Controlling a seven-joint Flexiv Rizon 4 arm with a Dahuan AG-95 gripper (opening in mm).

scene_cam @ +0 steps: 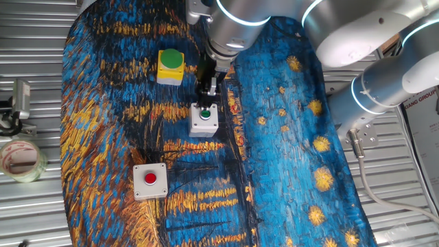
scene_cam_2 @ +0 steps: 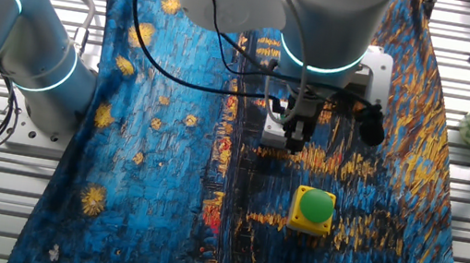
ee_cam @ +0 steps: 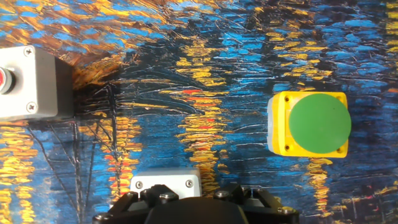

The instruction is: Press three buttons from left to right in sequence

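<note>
Hand over small green button, elsewhere hidden.

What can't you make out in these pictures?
- Whether the end effector touches the small green button: too small in one fixed view.
- Middle box: mostly hidden by the end effector in the hand view.
- Red button box: cut by the left edge there.

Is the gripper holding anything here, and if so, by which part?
Nothing is held: the gripper is open above the middle box's small green button.
</note>
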